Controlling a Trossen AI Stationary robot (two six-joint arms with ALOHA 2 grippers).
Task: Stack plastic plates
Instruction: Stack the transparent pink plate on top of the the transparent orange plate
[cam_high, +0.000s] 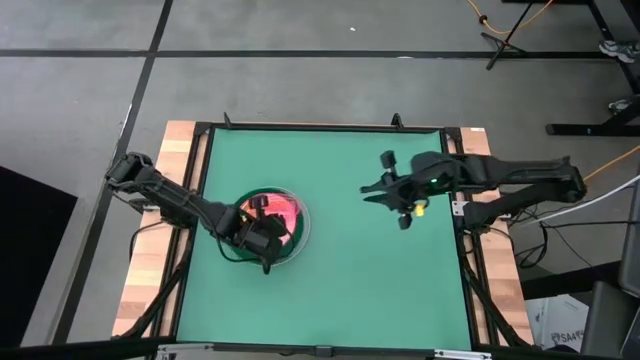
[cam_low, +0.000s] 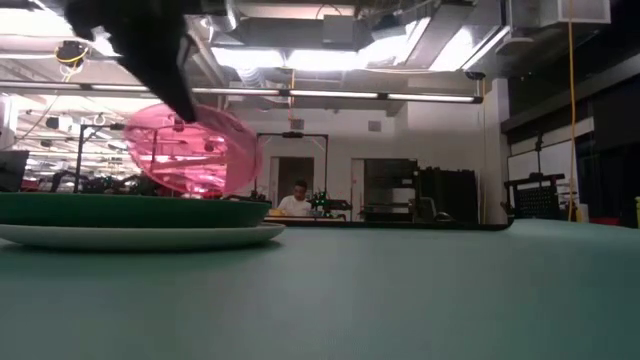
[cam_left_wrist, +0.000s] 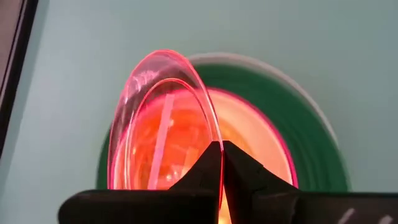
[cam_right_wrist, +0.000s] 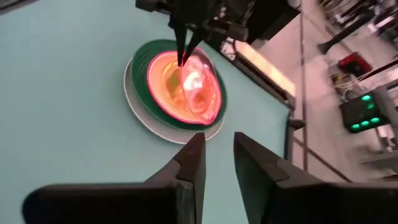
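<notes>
On the left half of the green table (cam_high: 350, 290), a stack of round plastic plates sat beneath the left arm. At the bottom lay the large white plate (cam_low: 150, 237), its rim showing past the dark green plate (cam_low: 130, 211) resting on it. Inside the green one, the left wrist view showed a magenta-rimmed plate (cam_left_wrist: 283, 158) and a glowing orange plate (cam_left_wrist: 180, 146) nested within; whether more plates lay between them could not be told. Above the pile, a translucent pink plate (cam_low: 190, 150) was tilted steeply, almost on edge, with its lower rim down near the stack and its upper rim lifted; light shone through it, and its concentric ridges were visible.

The left gripper (cam_left_wrist: 222, 163) hung over the stack with its two dark fingers pressed together on the pink plate's rim, the thin edge pinched between the tips with no gap showing. From the right wrist view the same pinch appeared as a narrow point meeting the plate above the pile.

The right gripper (cam_high: 403, 205) was moving over the right part of the table, well apart from the plates, its fingers (cam_right_wrist: 189, 165) standing slightly apart and holding nothing.
</notes>
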